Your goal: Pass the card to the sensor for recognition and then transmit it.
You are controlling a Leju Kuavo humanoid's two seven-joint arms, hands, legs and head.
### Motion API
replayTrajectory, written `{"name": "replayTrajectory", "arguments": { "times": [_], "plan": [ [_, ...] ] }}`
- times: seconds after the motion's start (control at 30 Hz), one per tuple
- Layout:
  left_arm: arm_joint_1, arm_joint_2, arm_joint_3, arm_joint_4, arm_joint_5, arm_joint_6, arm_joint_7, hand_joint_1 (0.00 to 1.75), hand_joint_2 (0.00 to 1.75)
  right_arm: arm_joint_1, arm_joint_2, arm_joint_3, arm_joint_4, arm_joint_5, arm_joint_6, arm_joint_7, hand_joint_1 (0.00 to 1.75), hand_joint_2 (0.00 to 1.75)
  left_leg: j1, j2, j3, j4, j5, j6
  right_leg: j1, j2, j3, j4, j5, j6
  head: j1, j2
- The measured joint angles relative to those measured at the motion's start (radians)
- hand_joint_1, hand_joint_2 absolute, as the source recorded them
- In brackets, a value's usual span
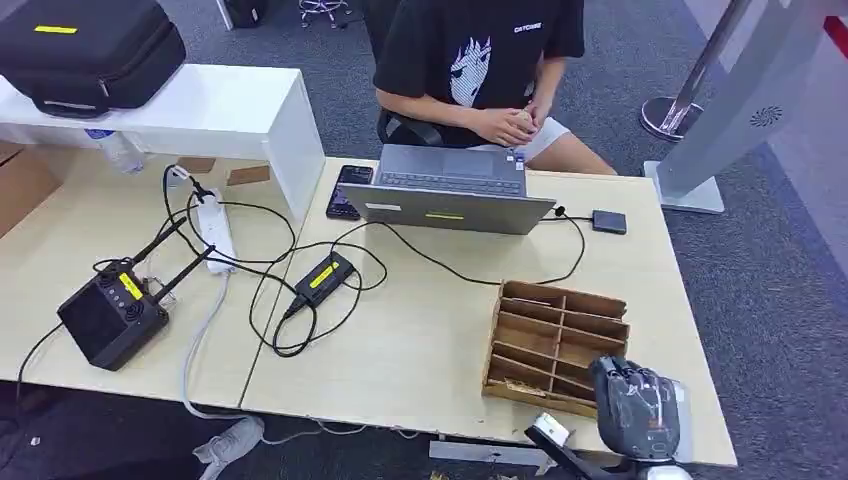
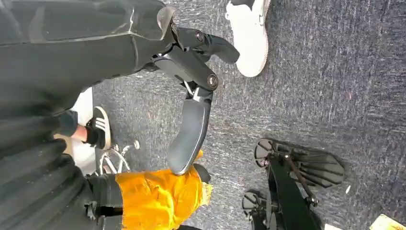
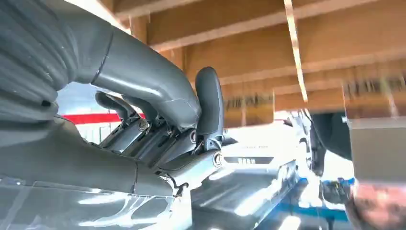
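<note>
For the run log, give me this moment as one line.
right hand: at wooden organizer, empty | left hand: hanging, empty | card: unseen

A grey ribbed cover, a thick grey thumb and darker fingers joined by round screws are seen on the right hand (image 3: 158, 124), apparently under glossy film.

A pale wooden tabletop (image 1: 420, 340), made of two boards butted side by side, stands on dark blue-grey carpet (image 1: 780, 300), with a white shelf unit (image 1: 215, 110) at its far left, a grey stand (image 1: 735, 110) and a chrome post base (image 1: 668, 115) at the right.
</note>
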Motion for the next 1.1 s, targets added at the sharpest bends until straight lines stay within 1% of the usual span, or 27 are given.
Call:
{"name": "replayTrajectory", "arguments": {
  "times": [0.13, 0.2, 0.23, 0.3, 0.37, 0.43, 0.47, 0.5, 0.57, 0.67, 0.73, 0.77, 0.8, 0.93, 1.0, 1.07, 1.1],
  "plan": [
    [0.0, 0.0, 0.0, 0.0, 0.0, 0.001, 0.0, 0.0, 1.75, 0.011, 0.051, -0.056, -0.093, -0.013, 0.0, -0.104, 1.75, 1.75, 0.0, 0.0, 0.0, 0.0, 0.0, 0.0, 0.0, 0.0, 0.0, 0.0, 0.0, 0.0, 0.0, 0.0],
    [0.0, 0.0, 0.0, 0.0, 0.0, 0.001, 0.0, 0.0, 1.75, 0.013, 0.079, -0.082, -0.135, -0.027, 0.0, -0.14, 1.75, 1.75, 0.0, 0.0, 0.0, 0.0, 0.0, 0.0, 0.0, 0.0, 0.0, 0.0, 0.0, 0.0, 0.0, 0.0],
    [-0.001, 0.0, 0.0, 0.0, 0.001, 0.001, 0.0, 0.0, 1.75, 0.014, 0.091, -0.093, -0.155, -0.029, 0.0, -0.151, 1.73, 1.75, 0.0, 0.0, 0.0, 0.0, 0.0, 0.0, 0.0, 0.0, 0.0, 0.0, 0.0, 0.0, 0.0, 0.0],
    [0.0, 0.0, 0.0, 0.0, 0.001, 0.001, 0.0, 0.0, 1.75, 0.016, 0.108, -0.108, -0.181, -0.034, 0.0, -0.158, 1.75, 1.75, 0.0, 0.0, 0.0, 0.0, 0.0, 0.0, 0.0, 0.0, 0.0, 0.0, 0.0, 0.0, 0.0, 0.0],
    [0.0, 0.0, 0.0, 0.0, 0.001, 0.001, 0.0, 0.0, 1.75, 0.017, 0.12, -0.118, -0.196, -0.037, 0.0, -0.164, 1.73, 1.75, 0.0, 0.0, 0.0, 0.0, 0.0, 0.0, 0.0, 0.0, 0.0, 0.0, 0.0, 0.0, 0.0, 0.0],
    [-0.001, 0.0, 0.0, 0.0, 0.001, 0.001, 0.0, 0.0, 1.75, 0.018, 0.13, -0.127, -0.209, -0.041, 0.0, -0.173, 1.75, 1.75, 0.0, 0.0, 0.0, 0.0, 0.0, 0.0, 0.0, 0.0, 0.0, 0.0, 0.0, 0.0, 0.0, 0.0],
    [-0.001, 0.0, 0.0, 0.0, 0.001, 0.001, 0.0, 0.0, 1.75, 0.019, 0.135, -0.13, -0.213, -0.042, 0.0, -0.176, 1.69, 1.75, 0.0, 0.0, 0.0, 0.0, 0.0, 0.0, 0.0, 0.0, 0.0, 0.0, 0.0, 0.0, 0.0, 0.0],
    [0.0, 0.0, 0.0, 0.0, 0.002, 0.001, 0.0, 0.0, 1.75, 0.02, 0.138, -0.134, -0.216, -0.045, 0.0, -0.182, 1.52, 1.75, 0.0, 0.0, 0.0, 0.0, 0.0, 0.0, 0.0, 0.0, 0.0, 0.0, 0.0, 0.0, 0.0, 0.0],
    [0.0, 0.0, 0.0, 0.0, 0.003, 0.001, 0.0, 0.0, 1.75, 0.023, 0.145, -0.138, -0.221, -0.056, 0.0, -0.193, 1.52, 1.75, 0.0, 0.0, 0.0, 0.0, 0.0, 0.0, 0.0, 0.0, 0.0, 0.0, 0.0, 0.0, 0.0, 0.0],
    [-0.001, 0.0, 0.0, 0.0, 0.005, 0.002, 0.0, 0.0, 1.75, 0.029, 0.156, -0.14, -0.221, -0.117, 0.0, -0.232, 1.52, 1.75, 0.0, 0.0, 0.0, 0.0, 0.0, 0.0, 0.0, 0.0, 0.0, 0.0, 0.0, 0.0, 0.0, 0.0],
    [-0.001, 0.0, 0.0, 0.0, 0.005, 0.002, 0.0, 0.0, 1.75, 0.032, 0.161, -0.14, -0.218, -0.132, 0.0, -0.241, 1.52, 1.75, 0.0, 0.0, 0.0, 0.0, 0.0, 0.0, 0.0, 0.0, 0.0, 0.0, 0.0, 0.0, 0.0, 0.0],
    [-0.001, 0.0, 0.0, 0.0, 0.006, 0.002, 0.0, 0.0, 1.75, 0.032, 0.162, -0.14, -0.218, -0.133, 0.0, -0.243, 0.21, 1.75, 0.0, 0.0, 0.0, 0.0, 0.0, 0.0, 0.0, 0.0, 0.0, 0.0, 0.0, 0.0, 0.0, 0.0],
    [-0.001, 0.0, 0.0, 0.0, 0.006, 0.002, 0.0, 0.0, 1.75, 0.033, 0.164, -0.14, -0.217, -0.133, 0.0, -0.244, 0.0, 1.75, 0.0, 0.0, 0.0, 0.0, 0.0, 0.0, 0.0, 0.0, 0.0, 0.0, 0.0, 0.0, 0.0, 0.0],
    [-0.001, 0.0, 0.0, 0.0, 0.007, 0.002, 0.0, 0.0, 1.75, 0.034, 0.166, -0.138, -0.213, -0.156, 0.001, -0.246, 0.0, 1.75, 0.0, 0.0, 0.0, 0.0, 0.0, 0.0, 0.0, 0.0, 0.0, 0.0, 0.0, 0.0, 0.0, 0.0],
    [-0.001, 0.0, 0.0, 0.0, 0.01, 0.003, 0.0, 0.0, 1.75, 0.037, 0.166, -0.115, -0.206, -0.179, 0.001, -0.242, 0.0, 1.75, 0.0, 0.0, 0.0, 0.0, 0.0, 0.0, 0.0, 0.0, 0.0, 0.0, 0.0, 0.0, 0.0, 0.0],
    [-0.001, 0.0, 0.0, 0.0, 0.011, 0.003, 0.0, 0.0, 1.75, 0.041, 0.163, -0.094, -0.201, -0.182, 0.001, -0.221, 0.0, 1.75, 0.0, 0.0, 0.0, 0.0, 0.0, 0.0, 0.0, 0.0, 0.0, 0.0, 0.0, 0.0, 0.0, 0.0],
    [-0.001, 0.0, 0.0, 0.0, 0.013, 0.003, 0.0, 0.0, 1.75, 0.046, 0.149, -0.066, -0.195, -0.175, 0.001, -0.188, 0.0, 1.75, 0.0, 0.0, 0.0, 0.0, 0.0, 0.0, 0.0, 0.0, 0.0, 0.0, 0.0, 0.0, 0.0, 0.0]
  ]
}}
